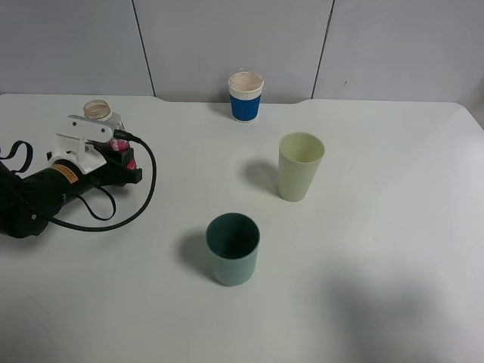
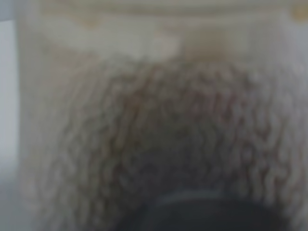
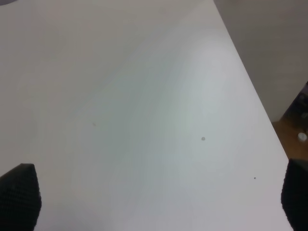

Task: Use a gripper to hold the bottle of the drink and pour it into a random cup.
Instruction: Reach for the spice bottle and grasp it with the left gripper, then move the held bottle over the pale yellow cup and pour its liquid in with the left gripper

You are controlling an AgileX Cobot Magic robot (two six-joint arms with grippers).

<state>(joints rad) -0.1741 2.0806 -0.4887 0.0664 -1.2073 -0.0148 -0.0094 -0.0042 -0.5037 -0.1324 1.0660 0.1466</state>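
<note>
**Desk:** What stands around the action on the white table (image 1: 393, 227)?

**Photographer:** Three upright cups, well apart. The tall pale yellow-green cup (image 1: 301, 166) is just off centre toward two o'clock. The shorter dark teal cup (image 1: 233, 248) is at six, and the blue-and-white paper cup (image 1: 246, 96) at twelve, by the far edge. Bare table lies between them and the bottle.

**Desk:** And the bottle?

**Photographer:** The bottle (image 1: 100, 113) stands at ten o'clock, near the far left. It is uncapped and wide-mouthed, with a pink label showing. The left wrist view gives only a blur of it.

**Desk:** The claws?

**Photographer:** The left claw (image 1: 97, 130), white plastic on a black arm trailing a black cable (image 1: 153, 178), is clamped around the bottle's body. The right claw (image 3: 159, 199) hangs over bare table with its dark fingertips (image 3: 19, 192) spread wide, holding nothing.
</note>
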